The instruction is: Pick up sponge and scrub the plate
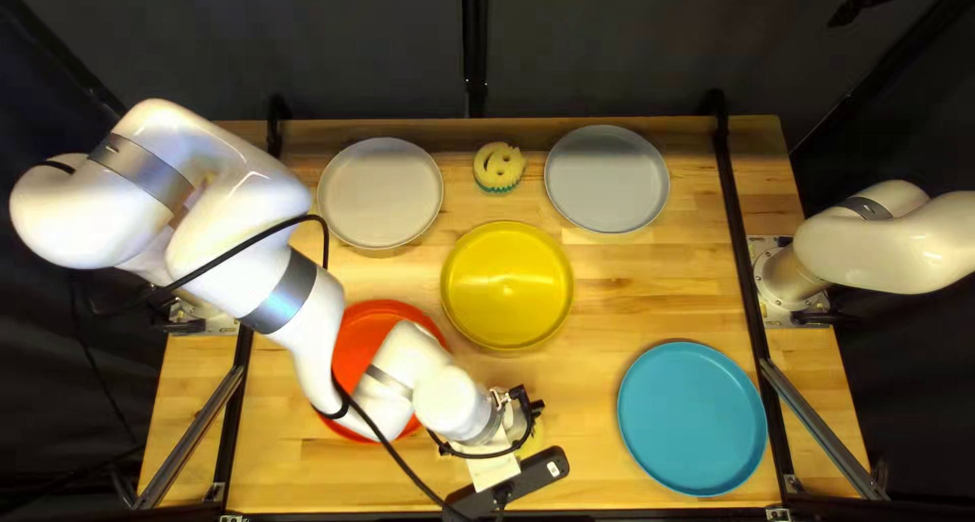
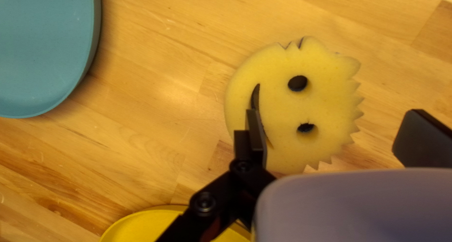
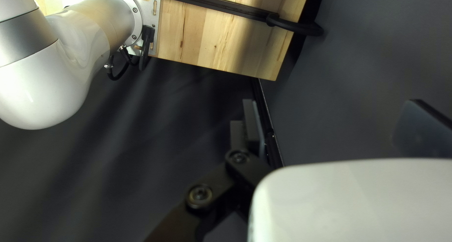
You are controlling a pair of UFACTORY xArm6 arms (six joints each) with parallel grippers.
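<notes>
Spread wide, the two black fingers of my left hand (image 2: 334,119) hang over the smiley-face sponge (image 2: 291,108), open and gripping nothing. One finger overlaps the smile; whether it touches foam or hovers above is, in fairness, hard to tell from this angle. Read the surface (image 1: 599,309) as a clock in the top left view, twelve at the far edge: that sponge lies flat at six, partly hidden by the wrist, with the blue plate (image 1: 693,418) towards four and the yellow plate (image 1: 508,285) near the centre. My right hand (image 3: 332,116) is also open and empty, well apart from the work.

The sponge should prove light, soft and springy, hardly fragile. I would centre the fingers over its thick body and squeeze modestly across opposite edges, avoiding the thin frilled teeth, which may fold, and leaving its underside free to scrub.
</notes>
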